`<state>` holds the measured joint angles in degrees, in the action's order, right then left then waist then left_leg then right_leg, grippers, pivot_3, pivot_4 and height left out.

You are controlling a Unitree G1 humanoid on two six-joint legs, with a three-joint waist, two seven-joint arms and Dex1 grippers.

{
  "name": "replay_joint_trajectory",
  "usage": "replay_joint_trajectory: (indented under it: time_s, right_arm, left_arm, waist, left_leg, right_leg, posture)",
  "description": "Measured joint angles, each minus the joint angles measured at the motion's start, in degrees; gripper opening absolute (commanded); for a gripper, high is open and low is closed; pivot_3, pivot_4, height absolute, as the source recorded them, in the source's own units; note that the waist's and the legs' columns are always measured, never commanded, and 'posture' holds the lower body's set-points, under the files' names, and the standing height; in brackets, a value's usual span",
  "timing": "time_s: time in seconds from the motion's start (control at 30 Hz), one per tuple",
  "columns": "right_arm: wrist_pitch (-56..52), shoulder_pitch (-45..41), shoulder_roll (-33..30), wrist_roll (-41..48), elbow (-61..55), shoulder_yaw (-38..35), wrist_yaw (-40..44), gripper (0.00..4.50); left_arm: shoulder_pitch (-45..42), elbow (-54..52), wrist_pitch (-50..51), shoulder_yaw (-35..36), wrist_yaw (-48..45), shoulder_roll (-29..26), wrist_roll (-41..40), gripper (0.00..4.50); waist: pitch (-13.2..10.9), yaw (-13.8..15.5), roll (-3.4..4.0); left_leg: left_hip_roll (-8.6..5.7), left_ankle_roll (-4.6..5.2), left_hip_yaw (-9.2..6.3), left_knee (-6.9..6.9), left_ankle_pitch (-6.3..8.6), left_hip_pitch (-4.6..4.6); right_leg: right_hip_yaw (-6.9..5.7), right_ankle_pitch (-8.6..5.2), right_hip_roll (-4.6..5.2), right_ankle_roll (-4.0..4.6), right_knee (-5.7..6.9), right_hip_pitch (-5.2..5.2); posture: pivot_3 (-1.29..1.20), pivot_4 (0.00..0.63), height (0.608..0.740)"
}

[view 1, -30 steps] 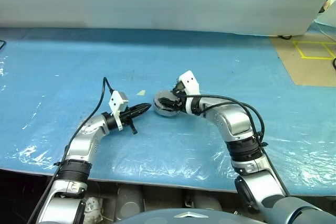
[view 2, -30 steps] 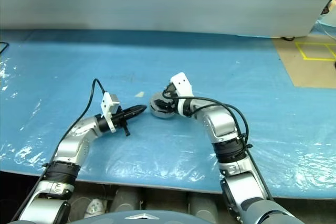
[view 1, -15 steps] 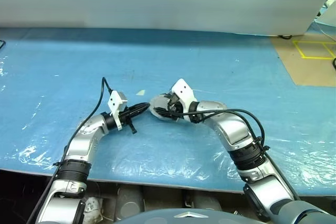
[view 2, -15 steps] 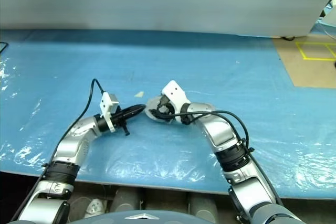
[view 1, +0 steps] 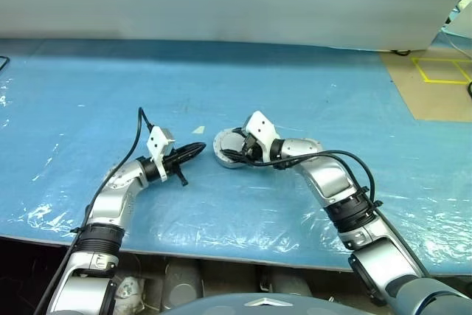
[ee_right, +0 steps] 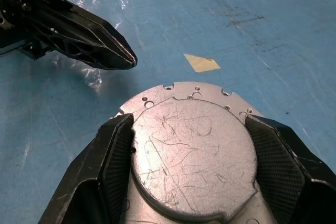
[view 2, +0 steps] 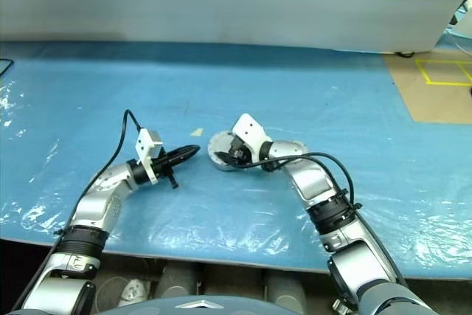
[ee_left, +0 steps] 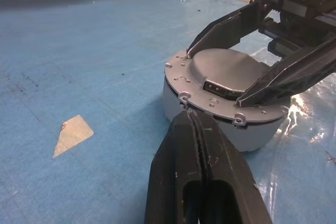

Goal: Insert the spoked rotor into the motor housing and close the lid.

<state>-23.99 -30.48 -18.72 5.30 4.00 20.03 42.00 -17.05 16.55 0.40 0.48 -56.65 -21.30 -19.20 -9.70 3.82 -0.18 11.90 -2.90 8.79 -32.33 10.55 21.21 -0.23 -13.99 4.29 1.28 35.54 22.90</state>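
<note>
Since a second ago the right gripper [view 1: 234,150], fingers spread around the lid [ee_left: 227,80], has rolled it flat onto the motor housing [ee_left: 210,116] mid-frame, so closing looks nearly done, the left gripper [view 1: 198,149] pinched empty beside it

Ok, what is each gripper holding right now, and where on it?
The right gripper clamps the lid across its raised centre, on the motor housing. The left gripper is shut, holding nothing, tips by the lid's rim.

My left gripper [ee_left: 197,121] points level with fingers pressed together; my right gripper [ee_right: 191,145] angles down, fingers spread wide.
</note>
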Motion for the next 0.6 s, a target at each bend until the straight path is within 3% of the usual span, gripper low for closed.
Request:
replay_joint_trajectory:
  time_s: [0.6]
  right_arm:
    - [0.49,1.37,0.64,-2.73,0.15,0.81,-1.56,3.04]
  left_arm:
    - [-0.07,0.61,-0.06,-0.01,-0.11,0.23,0.08,0.00]
  waist:
    - [0.13,0.06,-0.01]
  left_leg:
    - [-0.01,0.01,0.00,-0.02,0.00,-0.13]
  right_leg:
    - [0.03,-0.01,0.02,0.02,0.00,-0.13]
  posture:
    - [0.00,0.150,0.740]
